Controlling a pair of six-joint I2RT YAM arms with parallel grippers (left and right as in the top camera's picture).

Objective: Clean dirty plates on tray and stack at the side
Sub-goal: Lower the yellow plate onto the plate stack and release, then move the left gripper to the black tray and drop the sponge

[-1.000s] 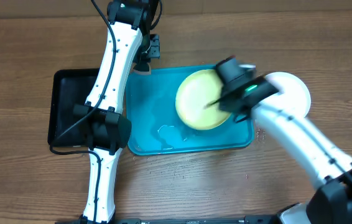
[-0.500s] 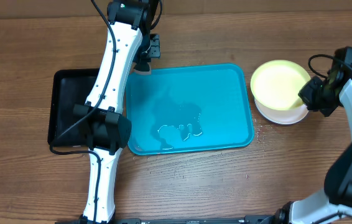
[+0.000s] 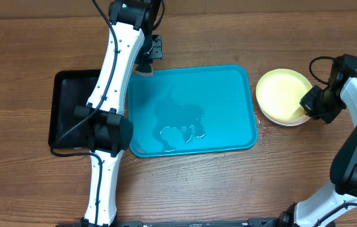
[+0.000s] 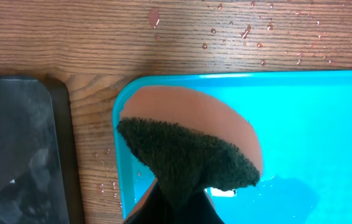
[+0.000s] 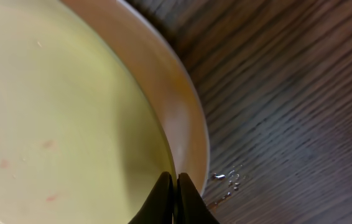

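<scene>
- The right gripper [image 5: 176, 196] is clenched on the rim of the yellow plate [image 3: 282, 93], fingers pinched at the edge nearest the wrist.
- That plate sits straight ahead of those fingers, nested in the white plate [image 5: 185, 124], whose rim shows just beyond the fingertips. Both are on the bare table, off the short end of the tray [image 3: 229, 82].
- To finish this step well, check that the yellow plate is seated flat and centred in the white one, then open the fingers only slightly and draw back along the wrist line, so the rim is not dragged or tipped.
- Faint reddish specks show on the yellow face near the fingers; it may not be fully clean.
- The plate is round, so it has no long axis; it lies level, face up.
- The left gripper [image 4: 176, 208] grips a sponge [image 4: 188, 155], dark scrubbing face towards the camera, above the tray's corner, with the black tray [image 3: 65, 107] to one side.
</scene>
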